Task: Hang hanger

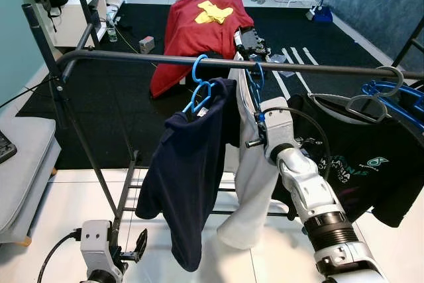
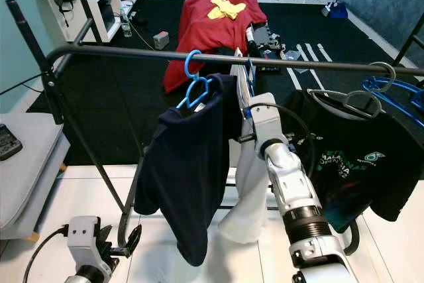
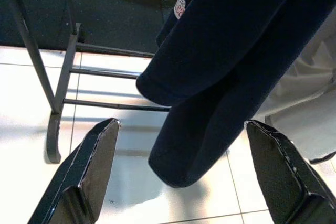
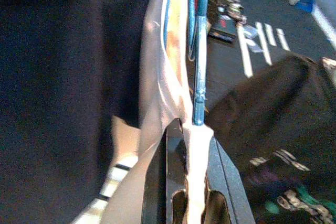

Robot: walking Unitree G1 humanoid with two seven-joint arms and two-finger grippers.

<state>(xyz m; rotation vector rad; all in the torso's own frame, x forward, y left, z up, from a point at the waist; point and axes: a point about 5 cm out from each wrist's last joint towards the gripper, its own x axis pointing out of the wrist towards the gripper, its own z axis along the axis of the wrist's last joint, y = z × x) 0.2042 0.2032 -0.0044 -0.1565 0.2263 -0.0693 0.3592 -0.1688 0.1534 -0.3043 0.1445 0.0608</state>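
Reaching up, right gripper (image 4: 190, 182) clamped on white garment (image 1: 248, 183) (blue hanger (image 4: 199, 51) above); left gripper (image 3: 181, 171) low, fingers apart.

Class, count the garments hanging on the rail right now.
2: a navy shirt toward the left and a black printed T-shirt at right. The white garment in the middle is pinched by the right gripper, not hung. Others may be hidden.

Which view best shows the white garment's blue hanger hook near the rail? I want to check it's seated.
The left eye view: the blue hanger above the white garment isn't hooked over the rail. The right eye view shows it off the rail too. The right wrist view shows the right gripper shut on it.
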